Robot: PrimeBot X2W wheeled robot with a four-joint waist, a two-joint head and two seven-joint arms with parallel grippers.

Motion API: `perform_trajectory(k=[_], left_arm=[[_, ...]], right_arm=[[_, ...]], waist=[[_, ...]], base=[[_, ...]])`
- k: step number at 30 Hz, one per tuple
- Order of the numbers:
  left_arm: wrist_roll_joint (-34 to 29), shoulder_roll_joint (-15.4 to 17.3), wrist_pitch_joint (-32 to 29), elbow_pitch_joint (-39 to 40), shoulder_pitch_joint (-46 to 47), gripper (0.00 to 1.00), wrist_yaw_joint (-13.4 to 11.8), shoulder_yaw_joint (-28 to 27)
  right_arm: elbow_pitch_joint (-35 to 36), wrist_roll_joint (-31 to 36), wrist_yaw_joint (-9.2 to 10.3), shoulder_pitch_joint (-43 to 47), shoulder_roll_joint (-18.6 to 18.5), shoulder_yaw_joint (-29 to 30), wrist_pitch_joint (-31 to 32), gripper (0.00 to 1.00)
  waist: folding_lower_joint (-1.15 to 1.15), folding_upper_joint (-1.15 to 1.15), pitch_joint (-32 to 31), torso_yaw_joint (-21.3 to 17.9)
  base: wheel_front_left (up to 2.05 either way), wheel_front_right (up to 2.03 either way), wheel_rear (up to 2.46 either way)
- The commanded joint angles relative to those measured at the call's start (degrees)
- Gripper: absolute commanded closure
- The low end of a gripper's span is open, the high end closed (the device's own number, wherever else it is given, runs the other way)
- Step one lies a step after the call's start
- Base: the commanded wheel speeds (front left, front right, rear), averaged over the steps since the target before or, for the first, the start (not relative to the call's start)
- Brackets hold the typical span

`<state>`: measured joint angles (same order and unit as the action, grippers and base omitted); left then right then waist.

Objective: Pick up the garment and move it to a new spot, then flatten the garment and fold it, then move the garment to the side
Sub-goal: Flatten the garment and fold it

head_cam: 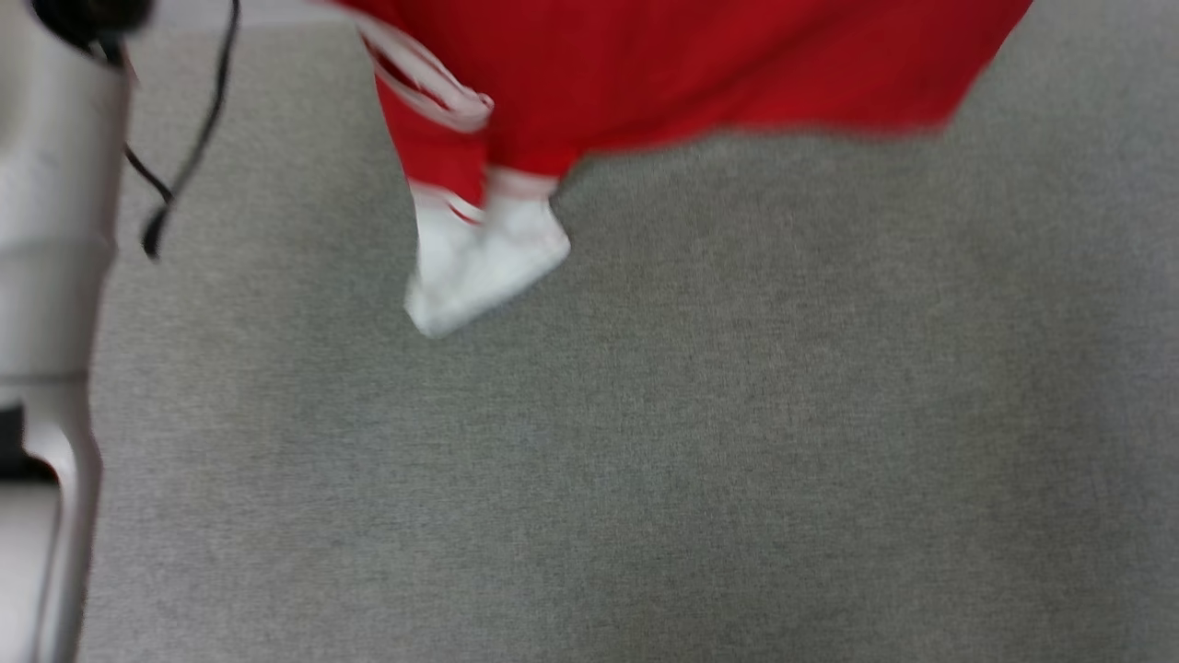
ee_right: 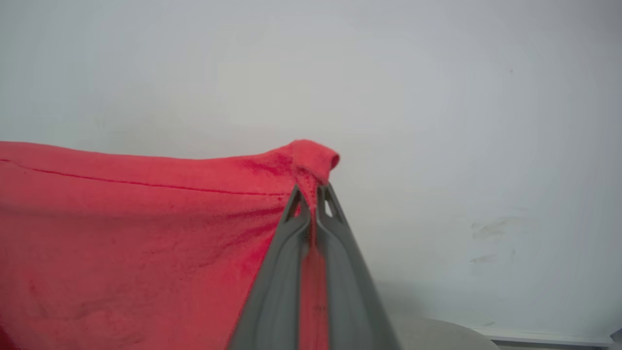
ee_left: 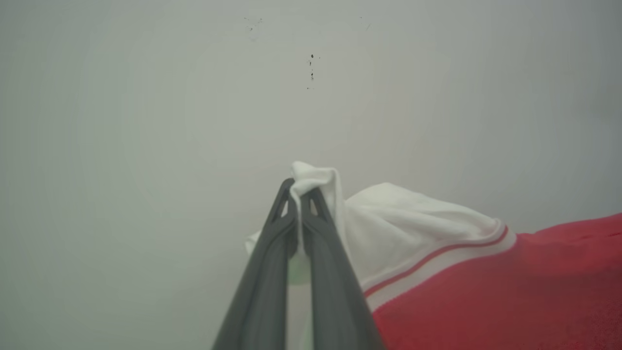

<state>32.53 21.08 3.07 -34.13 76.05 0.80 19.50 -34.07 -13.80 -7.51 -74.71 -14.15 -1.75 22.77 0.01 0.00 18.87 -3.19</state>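
Garment (head_cam: 700, 64), red, hung across the top of the head view, blurred, above a grey textured surface (head_cam: 645, 479). A dangling sleeve (head_cam: 484, 262), white with striped trim, was its lowest part; couldn't tell if it touched the surface.

The garment was held up at two spots. The left gripper (ee_left: 299, 194) had its fingers pressed together on a bunch of white sleeve cloth (ee_left: 413, 218), with a bit of fabric poking out above the tips. From there the white ran into a red-white trim band (ee_left: 437, 257), then the red body went off to that view's right. The right gripper (ee_right: 313, 194) was pinched tight on a red edge, a small roll of cloth sticking past its tips. The red cloth spread to that view's left, a seam line near its top edge.

A plain pale wall (ee_left: 146, 97) was behind both, with a few dark specks in the left wrist view. At the head view's left edge were a pale robot arm (head_cam: 51, 230) and a black cable (head_cam: 198, 129).
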Motion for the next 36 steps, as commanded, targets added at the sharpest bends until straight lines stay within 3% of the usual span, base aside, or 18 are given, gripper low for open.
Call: perform_trajectory(k=[1,10,15,27,36], left_arm=[[-0.8,-0.1,0.7,-0.9,2.3,1.0,0.3,0.1],[-4.4,0.8,4.3,-7.2,20.3,1.0,1.7,1.1],[-4.2,0.1,5.8,-10.0,23.4,1.0,2.6,1.2],[-0.3,-1.4,9.0,-17.8,19.4,1.0,4.8,0.2],[4.9,-1.8,11.0,-18.9,2.9,1.0,6.3,-0.8]], right_arm=[[-0.3,0.7,0.04,-1.8,0.1,0.2,-1.3,1.0],[-2.2,2.5,0.04,-15.6,-0.4,-0.2,-10.7,1.0],[-4.7,2.0,0.04,-18.7,-0.5,-1.7,-13.4,1.0],[-13.8,-2.6,0.04,-18.3,-0.2,-8.3,-15.7,1.0],[-13.8,-9.0,0.04,-4.3,-2.2,-17.5,-18.2,1.0]], waist=[[-0.01,0.0,2.7,-0.9],[-0.01,0.0,11.3,-1.5],[-0.01,0.0,15.5,-0.8],[-0.01,0.0,20.2,0.6],[-0.01,0.0,12.0,1.4]], base=[[0.0,0.0,0.0],[0.0,0.0,0.0],[0.0,0.0,0.0],[0.0,0.0,0.0],[0.0,0.0,0.0]])
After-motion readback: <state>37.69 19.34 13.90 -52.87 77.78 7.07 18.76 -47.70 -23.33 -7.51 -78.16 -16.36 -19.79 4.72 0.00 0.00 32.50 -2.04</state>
